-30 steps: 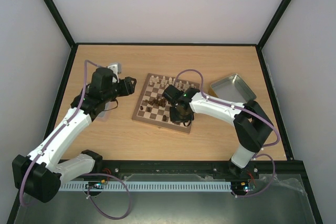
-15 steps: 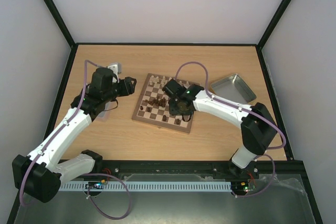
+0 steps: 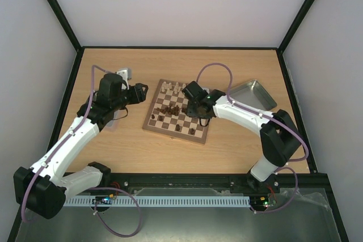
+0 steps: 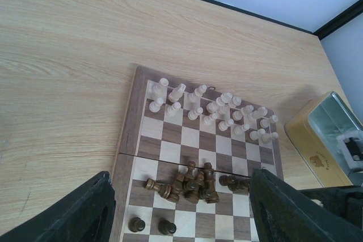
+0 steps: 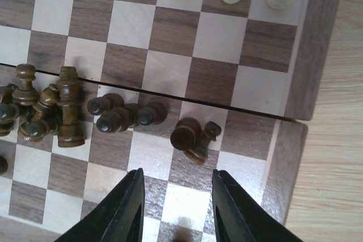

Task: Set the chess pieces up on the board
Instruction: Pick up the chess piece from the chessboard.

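Observation:
The board lies mid-table. Cream chess pieces stand in its two far rows. Dark pieces lie in a heap near the middle, and two dark pawns stand at the near left corner. My left gripper hovers open off the board's left side, holding nothing. My right gripper is open above the board's right part, with nothing between its fingers. Just ahead of it two dark pieces lie together, with three toppled dark pawns to their left.
An empty metal tray sits right of the board, also in the left wrist view as a tin. Another grey tray peeks out behind the left arm. The board's right rim meets bare table.
My right gripper has gone from shut to open and shifted from the board's near edge toward its far right. The left arm has not moved.

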Available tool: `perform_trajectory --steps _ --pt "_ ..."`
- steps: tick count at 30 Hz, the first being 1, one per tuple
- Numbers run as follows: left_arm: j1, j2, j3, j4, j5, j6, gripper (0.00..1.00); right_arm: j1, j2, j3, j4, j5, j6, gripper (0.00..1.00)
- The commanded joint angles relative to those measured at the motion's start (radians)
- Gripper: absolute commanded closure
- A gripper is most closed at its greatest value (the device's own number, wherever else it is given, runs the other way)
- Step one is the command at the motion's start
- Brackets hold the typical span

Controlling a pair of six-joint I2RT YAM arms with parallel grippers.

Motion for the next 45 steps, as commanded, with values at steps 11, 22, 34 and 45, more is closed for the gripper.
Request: perform_trajectory --steps 11,22,34,45 --pt "-0.002 0.000 -0.021 0.022 0.009 -0.004 0.33 -0.004 0.120 0.043 0.040 0.083 -0.053 0.75" --pt "-0.003 0.001 -0.028 0.027 0.011 -0.008 0.33 -0.010 0.162 0.059 0.053 0.113 -0.092 0.80" --pt "-0.008 0.000 -0.043 0.039 0.018 -0.013 0.33 -0.011 0.166 0.067 0.078 0.125 -0.134 0.92" --pt "-0.009 0.000 -0.047 0.045 0.021 -0.015 0.33 -0.010 0.048 0.015 0.131 0.146 -0.108 0.91"
